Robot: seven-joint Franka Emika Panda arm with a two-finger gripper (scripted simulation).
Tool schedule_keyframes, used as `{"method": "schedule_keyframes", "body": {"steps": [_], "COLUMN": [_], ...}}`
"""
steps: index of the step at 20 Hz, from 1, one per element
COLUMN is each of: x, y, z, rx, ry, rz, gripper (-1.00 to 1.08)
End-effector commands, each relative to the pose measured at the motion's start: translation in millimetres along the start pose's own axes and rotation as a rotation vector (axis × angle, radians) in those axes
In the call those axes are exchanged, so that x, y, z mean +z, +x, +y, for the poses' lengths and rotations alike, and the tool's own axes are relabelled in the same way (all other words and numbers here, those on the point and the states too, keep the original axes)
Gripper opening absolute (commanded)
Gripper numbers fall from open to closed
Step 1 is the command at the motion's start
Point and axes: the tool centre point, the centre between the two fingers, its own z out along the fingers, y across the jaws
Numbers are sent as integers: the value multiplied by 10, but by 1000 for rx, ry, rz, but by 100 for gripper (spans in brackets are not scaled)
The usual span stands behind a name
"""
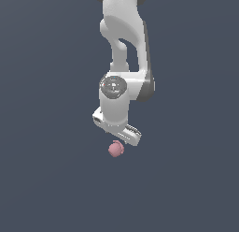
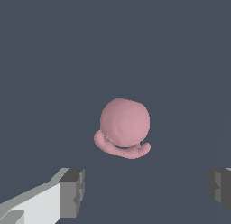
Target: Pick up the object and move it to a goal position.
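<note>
Hovering above the small pink roundish lumpy matte ball point(image 2: 124, 123), the white two-fingered claw point(image 2: 146, 193) of the Panda arm has its jaws spread wide, with nothing held between them. In the wrist view, one grey finger pad point(image 2: 72, 192) and the opposite pad point(image 2: 220, 188) stand well apart, and the ball lies ahead of the gap between them rather than inside it, closer to the first pad's side. A curved pink lip projects from the ball's base. In the exterior view, the claw point(image 1: 117, 132) hangs just over the ball point(image 1: 115, 148), which rests on the plain dark grey surface point(image 1: 46, 179); whether the claw touches the ball there cannot be determined. The white arm point(image 1: 123, 44) rises behind, out of frame. No goal marker is visible in either view. Probable faults from this position: descending off-centre could let one pad strike the rounded top and roll the ball away; closing early could pinch only the lip or squeeze the ball out sideways; the lumpy contour could permit slip during lifting.
</note>
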Motion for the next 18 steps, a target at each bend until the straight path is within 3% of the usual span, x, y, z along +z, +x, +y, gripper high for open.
{"method": "schedule_keyframes", "body": {"steps": [1, 10, 18], "x": [71, 243, 282], "y": [67, 210, 237], "z": [-24, -76, -86], "rx": [65, 211, 241], "ry": [1, 2, 2], "rz": [4, 12, 14], "gripper": [100, 100, 100]}}
